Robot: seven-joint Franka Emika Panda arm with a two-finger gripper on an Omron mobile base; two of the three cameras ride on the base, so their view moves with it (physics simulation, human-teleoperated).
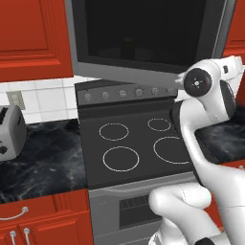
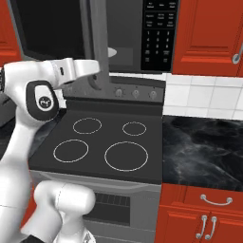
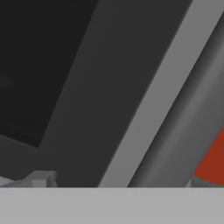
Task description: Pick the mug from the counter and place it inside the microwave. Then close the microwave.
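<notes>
**Arm at the open microwave door**

Nearest the base, the white arm [image 2: 28, 114] bends over the stovetop [image 2: 104, 142], its forearm stretched toward the microwave [image 2: 159, 33] above. Black marble counter [image 2: 204, 152] lies beside the stove, and a silver toaster [image 1: 10, 131] stands on the counter at the far left. The microwave door [image 1: 143, 33] stands swung open, with the edge of a white plate [image 2: 112, 51] showing inside. From the hand, the door's dark glass and steel handle [image 3: 183, 127] loom very close. The fingers seem spread wide, holding nothing. I cannot make out the mug.
</notes>
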